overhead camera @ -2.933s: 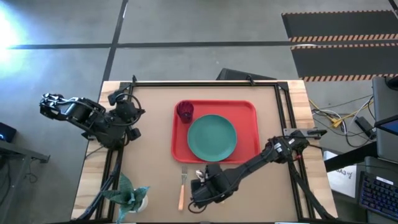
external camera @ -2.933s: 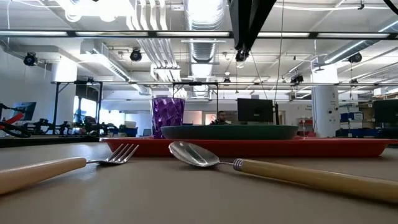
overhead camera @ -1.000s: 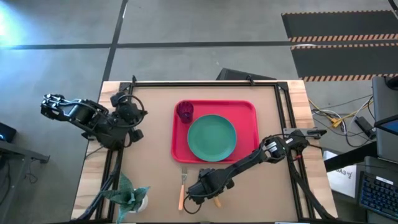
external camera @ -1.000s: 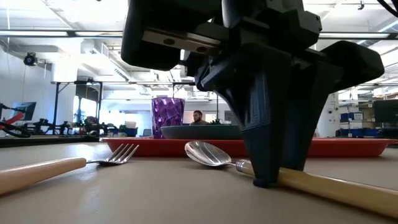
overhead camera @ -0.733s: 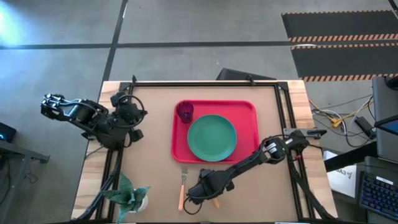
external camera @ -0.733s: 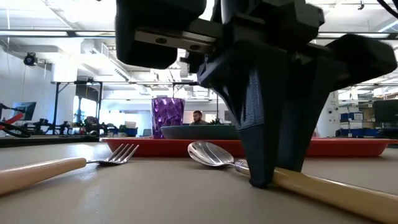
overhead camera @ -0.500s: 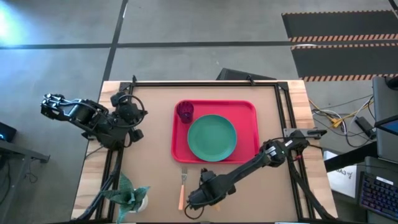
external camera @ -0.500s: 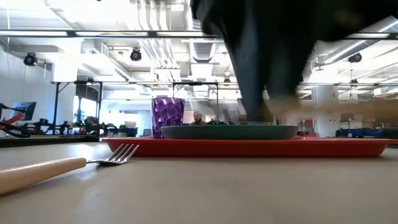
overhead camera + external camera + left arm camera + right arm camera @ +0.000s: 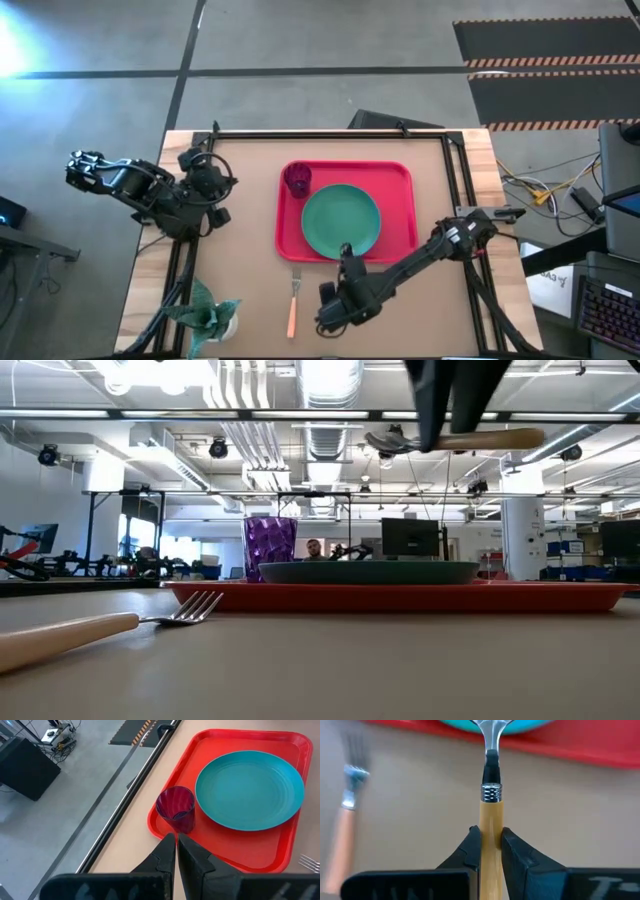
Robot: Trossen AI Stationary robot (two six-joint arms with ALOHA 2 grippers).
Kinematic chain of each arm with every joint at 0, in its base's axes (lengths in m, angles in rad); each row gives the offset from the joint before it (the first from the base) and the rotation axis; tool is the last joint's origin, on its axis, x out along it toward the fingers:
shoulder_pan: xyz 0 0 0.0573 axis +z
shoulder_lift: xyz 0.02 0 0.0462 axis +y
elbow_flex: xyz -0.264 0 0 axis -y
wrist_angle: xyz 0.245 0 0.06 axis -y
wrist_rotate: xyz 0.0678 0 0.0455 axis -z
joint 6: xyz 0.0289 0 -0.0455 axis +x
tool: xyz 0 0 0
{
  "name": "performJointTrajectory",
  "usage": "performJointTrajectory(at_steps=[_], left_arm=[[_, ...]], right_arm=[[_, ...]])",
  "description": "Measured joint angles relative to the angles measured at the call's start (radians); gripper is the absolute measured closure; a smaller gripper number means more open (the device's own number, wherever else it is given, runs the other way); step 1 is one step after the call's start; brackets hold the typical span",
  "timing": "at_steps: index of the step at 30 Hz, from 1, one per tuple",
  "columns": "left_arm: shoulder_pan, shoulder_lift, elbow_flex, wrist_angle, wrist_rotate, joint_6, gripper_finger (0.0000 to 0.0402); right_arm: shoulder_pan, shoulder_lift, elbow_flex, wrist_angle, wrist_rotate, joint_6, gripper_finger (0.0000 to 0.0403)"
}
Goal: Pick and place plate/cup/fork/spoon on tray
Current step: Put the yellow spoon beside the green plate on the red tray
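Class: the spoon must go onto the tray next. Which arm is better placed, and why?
The right. Its pincer already grips the spoon by the handle, lifted off the table near the tray. The left pincer is shut and empty, beside the tray's cup corner.

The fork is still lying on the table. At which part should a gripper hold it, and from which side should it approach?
Grip the fork at mid-handle, coming straight down from above. It lies flat on the table, tines toward the tray, so fingers should straddle the slim handle crosswise. The right gripper holds the spoon likewise.
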Motion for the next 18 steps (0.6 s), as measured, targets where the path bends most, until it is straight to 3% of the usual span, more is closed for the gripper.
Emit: performJointTrajectory(at_steps=[9,18], left_arm=[[0.000,0.001,0.000,0.000,0.004,0.000,0.0402],[0.000,-0.001,0.000,0.000,0.005,0.000,0.0402]], right_arm=[[-0.088,-0.241,-0.293,-0.004,0.059,-0.124,0.0371],[-0.097,-0.632,-0.703,0.008,0.107,0.013,0.0371]])
